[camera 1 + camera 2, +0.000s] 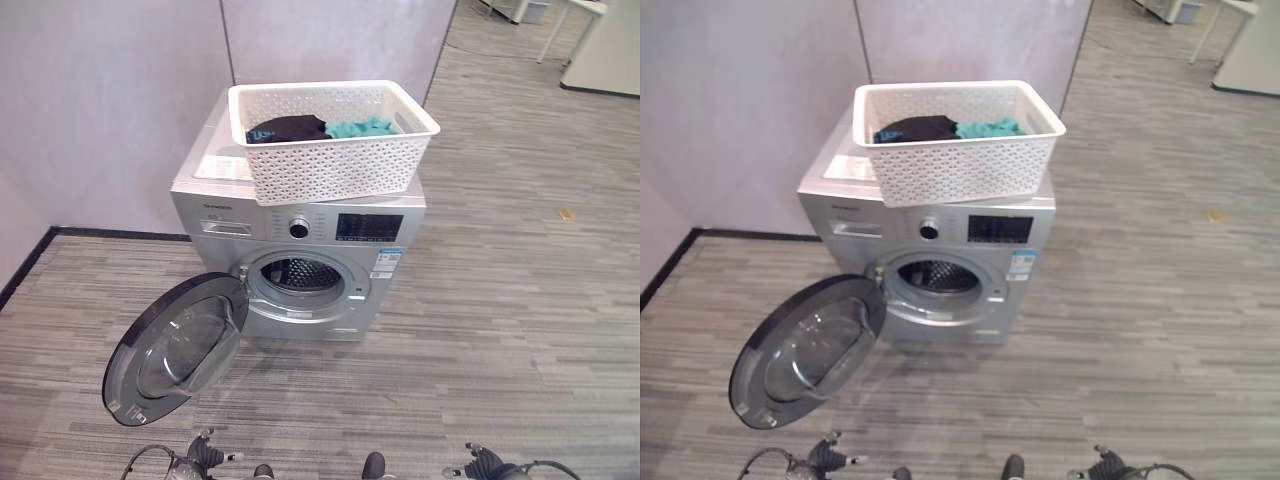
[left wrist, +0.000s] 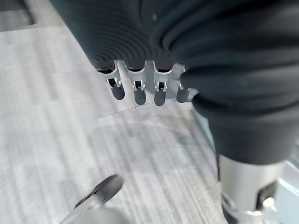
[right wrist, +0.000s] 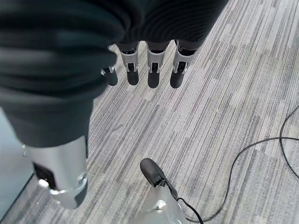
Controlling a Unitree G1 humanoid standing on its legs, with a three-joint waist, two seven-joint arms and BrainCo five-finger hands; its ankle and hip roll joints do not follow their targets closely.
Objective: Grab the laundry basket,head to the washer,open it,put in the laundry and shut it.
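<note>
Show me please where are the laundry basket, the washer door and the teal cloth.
laundry basket (image 1: 330, 165): left eye view, on its perforated front wall.
washer door (image 1: 178, 348): left eye view, on the glass of the open round door.
teal cloth (image 1: 360, 128): left eye view, on the cloth's top, inside the basket.

Looking like brushed silver metal, satin sheen: washer (image 1: 300, 255) body. Showing glossy dark glass ringed in dark plastic: door (image 1: 178, 348), hanging open at 7 o'clock of the drum. Reading as matt white perforated plastic: laundry basket (image 1: 330, 160). Sitting inside, soft matt cloth: black garment (image 1: 285, 128), teal garment (image 1: 362, 127). Appearing as rough grey striped carpet: floor (image 1: 500, 330). Looking matt, smooth, pale: wall panels (image 1: 100, 100).
</note>
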